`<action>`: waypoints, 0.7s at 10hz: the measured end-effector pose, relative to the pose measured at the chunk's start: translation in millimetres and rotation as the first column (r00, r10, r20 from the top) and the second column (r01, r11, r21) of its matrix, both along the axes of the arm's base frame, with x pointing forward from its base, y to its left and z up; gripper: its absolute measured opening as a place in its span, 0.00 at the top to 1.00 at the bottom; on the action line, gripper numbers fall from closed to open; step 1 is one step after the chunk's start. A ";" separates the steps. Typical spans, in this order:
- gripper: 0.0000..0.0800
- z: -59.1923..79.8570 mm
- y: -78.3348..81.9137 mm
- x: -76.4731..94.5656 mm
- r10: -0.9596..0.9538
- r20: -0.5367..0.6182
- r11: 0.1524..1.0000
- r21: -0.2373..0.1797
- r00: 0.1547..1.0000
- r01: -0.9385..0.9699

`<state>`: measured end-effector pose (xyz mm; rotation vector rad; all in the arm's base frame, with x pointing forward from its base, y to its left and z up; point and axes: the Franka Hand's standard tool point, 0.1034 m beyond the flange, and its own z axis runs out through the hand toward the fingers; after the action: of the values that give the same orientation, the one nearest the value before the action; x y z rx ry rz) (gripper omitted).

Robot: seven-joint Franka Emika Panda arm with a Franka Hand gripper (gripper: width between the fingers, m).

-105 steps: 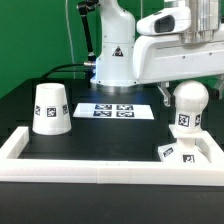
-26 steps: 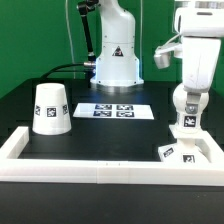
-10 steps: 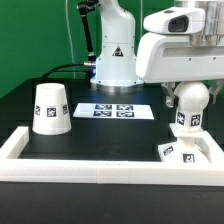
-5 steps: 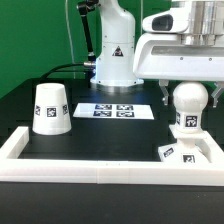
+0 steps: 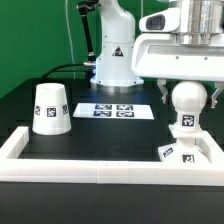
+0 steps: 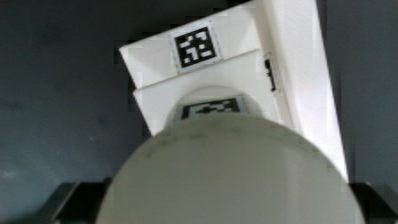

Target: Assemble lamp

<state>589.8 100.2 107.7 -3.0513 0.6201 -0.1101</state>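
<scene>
- Since a second ago gripper [image 5: 188, 96] sits in almost the same place; bulb [image 5: 188, 104] now shows clear of the arm housing, standing upright over base [image 5: 183, 152].
- Shade, base and marker board lie where they did in the earlier frames.
- Exterior view's left: shade [image 5: 50, 108] stands wide end down on the black table [image 5: 110, 135], tag facing the camera, well apart from everything else.
- Middle: marker board [image 5: 112, 110] flat on the table, in front of the arm's white pedestal [image 5: 115, 60]; nothing on it.
- White rail frame [image 5: 100, 167] runs along the front edge and up both sides, fencing in the work area.
- Exterior view's right: base lies in the frame's corner, tagged side toward the camera, touching or just beside the rail.
- Bulb neck points down at the base; cannot tell if it is seated.
- Dark fingers [image 5: 164, 93] flank the bulb's round head on both sides; whether they are clamped on it or let go, cannot tell.
- Wrist view: bulb dome [image 6: 222, 175] fills the foreground, blocking most of the base [image 6: 205, 50] behind; two base tags show past it.
</scene>
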 end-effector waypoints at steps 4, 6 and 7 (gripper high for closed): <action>0.28 -1.5 -2.9 -1.0 -0.310 -0.018 0.949 0.046 0.950 0.311; 0.27 -1.8 -0.7 -1.4 -0.395 -0.029 0.916 0.065 0.918 0.396; 0.27 -2.1 0.4 -1.7 -0.397 -0.032 0.915 0.069 0.917 0.399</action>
<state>588.1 100.6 105.6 -2.8112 1.2112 -0.0653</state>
